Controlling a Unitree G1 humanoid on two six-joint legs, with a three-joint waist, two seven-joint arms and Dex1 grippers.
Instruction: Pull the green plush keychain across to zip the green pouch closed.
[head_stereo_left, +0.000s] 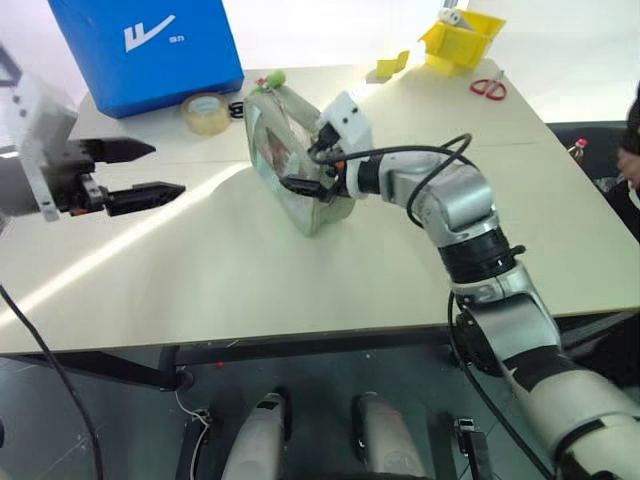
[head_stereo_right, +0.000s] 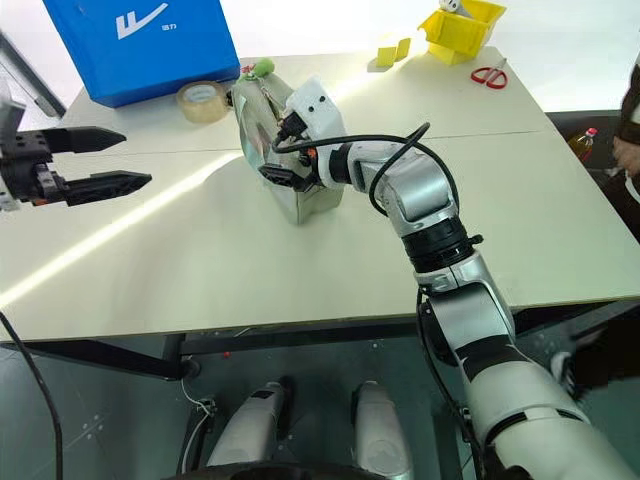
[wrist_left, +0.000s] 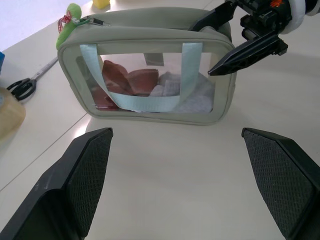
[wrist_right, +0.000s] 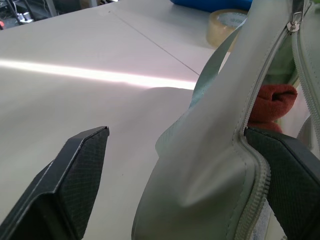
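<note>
Left wrist view frames the green pouch (wrist_left: 150, 65) standing upright on the pale table (head_stereo_left: 230, 270), its clear window side showing reddish and white items inside and a pale strap looped across it. At one top corner of the pouch, by the zipper's end, sits the green plush keychain (wrist_left: 70, 22), with scissors (wrist_left: 22, 86) lying beyond it. The left gripper (head_stereo_left: 135, 170) hovers over the table well apart from the pouch, its two black fingers spread wide and empty. The right gripper (head_stereo_left: 310, 165) is at the pouch's opposite end from the keychain; the right wrist view shows its fingers parted with the pouch's end wall and zipper seam between them, one finger close against the fabric, the other well clear of it, so no firm grip is visible. A roll of tape (head_stereo_left: 206, 112) rests just beside the pouch, near a big blue box (head_stereo_left: 145, 45). A yellow bin (head_stereo_left: 460, 40) and red scissors (head_stereo_left: 488, 86) lie at the table's far end
</note>
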